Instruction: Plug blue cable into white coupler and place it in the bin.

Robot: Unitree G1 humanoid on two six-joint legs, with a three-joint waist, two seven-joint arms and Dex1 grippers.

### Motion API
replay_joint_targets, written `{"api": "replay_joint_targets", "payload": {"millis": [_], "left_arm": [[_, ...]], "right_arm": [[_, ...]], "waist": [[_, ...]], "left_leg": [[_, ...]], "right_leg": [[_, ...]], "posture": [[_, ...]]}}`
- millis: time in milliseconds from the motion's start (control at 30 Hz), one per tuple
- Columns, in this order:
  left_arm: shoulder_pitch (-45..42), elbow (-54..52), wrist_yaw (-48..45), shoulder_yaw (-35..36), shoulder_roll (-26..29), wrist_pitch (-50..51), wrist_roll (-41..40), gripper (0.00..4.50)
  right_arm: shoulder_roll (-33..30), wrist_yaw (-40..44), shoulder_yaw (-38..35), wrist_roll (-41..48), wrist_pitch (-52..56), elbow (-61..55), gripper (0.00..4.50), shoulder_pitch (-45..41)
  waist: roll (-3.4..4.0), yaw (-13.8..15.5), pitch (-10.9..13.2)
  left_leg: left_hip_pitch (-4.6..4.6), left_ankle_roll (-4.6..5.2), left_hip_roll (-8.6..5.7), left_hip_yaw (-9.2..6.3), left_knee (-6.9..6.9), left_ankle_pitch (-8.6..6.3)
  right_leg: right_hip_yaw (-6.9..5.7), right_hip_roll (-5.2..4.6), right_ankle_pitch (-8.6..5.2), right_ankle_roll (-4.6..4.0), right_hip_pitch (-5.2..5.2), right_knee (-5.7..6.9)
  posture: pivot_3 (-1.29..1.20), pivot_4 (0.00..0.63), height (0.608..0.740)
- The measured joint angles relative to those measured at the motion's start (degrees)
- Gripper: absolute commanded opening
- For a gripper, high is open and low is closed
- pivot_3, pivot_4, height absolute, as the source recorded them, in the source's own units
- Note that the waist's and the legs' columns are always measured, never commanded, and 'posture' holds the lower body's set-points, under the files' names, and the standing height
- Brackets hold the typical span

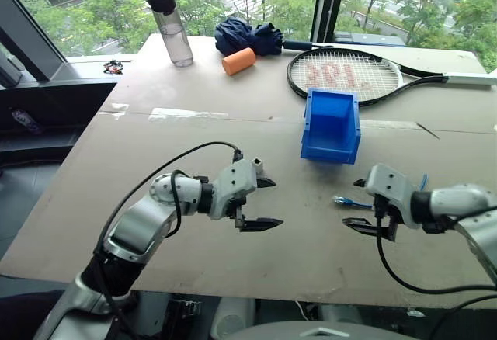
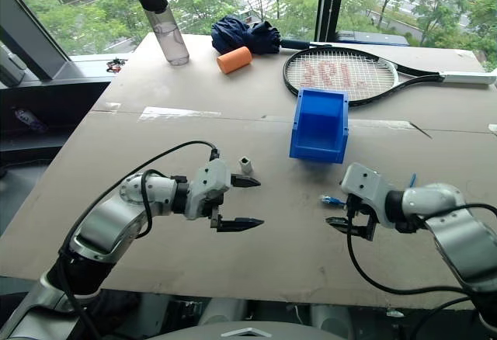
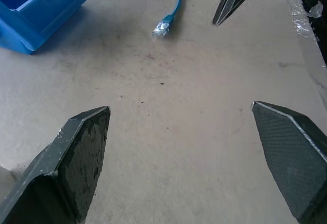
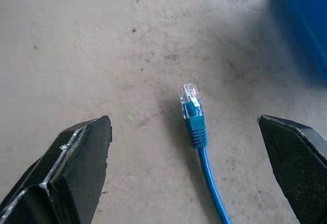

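The blue cable (image 4: 196,132) lies flat on the table, its clear plug (image 1: 342,200) pointing toward the table's middle. My right gripper (image 1: 359,205) hovers just over that end, open, the plug lying ahead between its spread fingers (image 4: 76,165) and untouched. The white coupler (image 2: 245,164) stands on the table just beyond my left gripper (image 2: 244,202), which is open and empty, aimed rightward at the plug (image 3: 162,27). The blue bin (image 1: 331,125) sits past both grippers, its cut-away front facing me. The rest of the cable is partly hidden behind my right arm.
At the table's far side stand a clear water bottle (image 1: 172,28), an orange cylinder (image 1: 238,60), a dark-blue bundled cloth (image 1: 247,36) and a tennis racket (image 1: 345,74). The table's near edge (image 1: 233,282) runs just below both arms.
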Motion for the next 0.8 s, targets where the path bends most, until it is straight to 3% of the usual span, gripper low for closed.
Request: {"api": "replay_joint_targets", "payload": {"millis": [200, 333, 467, 600, 800], "left_arm": [[-13.03, 17.01, -2.42, -7.48, -11.8, -5.76, 6.18, 4.5], [-19.25, 27.29, -4.36, -10.95, -20.12, -10.04, 9.08, 4.5], [-24.21, 36.89, -4.54, -13.12, -25.53, -12.17, 12.63, 4.5], [-26.53, 44.28, -5.02, -15.31, -28.05, -15.56, 16.89, 3.3], [-27.08, 48.17, -7.52, -15.56, -29.53, -21.63, 18.93, 0.46]], "right_arm": [[14.63, -5.55, -18.68, 6.31, -1.35, -15.16, 4.43, 24.54], [17.72, -11.69, -18.84, 6.13, -5.86, -19.12, 4.43, 35.13], [21.15, -17.97, -15.06, 4.92, -14.38, -19.23, 4.43, 44.57], [22.78, -23.21, -9.76, 0.85, -21.61, -19.24, 4.5, 54.11], [25.76, -29.69, -4.88, -2.64, -25.91, -19.25, 4.5, 56.92]], "waist": [[-0.01, -0.07, -0.07], [0.01, -1.58, -0.09], [0.11, -1.17, -0.15], [0.08, -1.06, -0.13], [0.01, -0.6, -0.17]], "left_leg": [[0.08, 0.0, -0.01, 0.01, 0.06, 0.0], [0.17, 0.0, 0.02, 0.13, 0.04, 0.0], [0.11, 0.01, 0.0, 0.02, 0.01, 0.0], [0.09, 0.01, 0.0, 0.09, 0.01, -0.01], [0.05, 0.01, 0.05, 0.07, 0.01, -0.01]], "right_leg": [[0.03, 0.02, -0.01, 0.02, 0.12, 0.03], [0.2, 0.06, -0.13, 0.17, 0.1, 0.04], [0.09, 0.05, -0.24, 0.07, 0.08, 0.03], [0.17, 0.03, -0.32, 0.03, 0.05, -0.01], [0.13, 0.01, -0.33, 0.03, 0.01, -0.02]], "posture": [[0.0, 0.15, 0.74], [0.0, 0.15, 0.74], [0.0, 0.15, 0.74], [0.0, 0.15, 0.74], [0.0, 0.15, 0.74]]}}
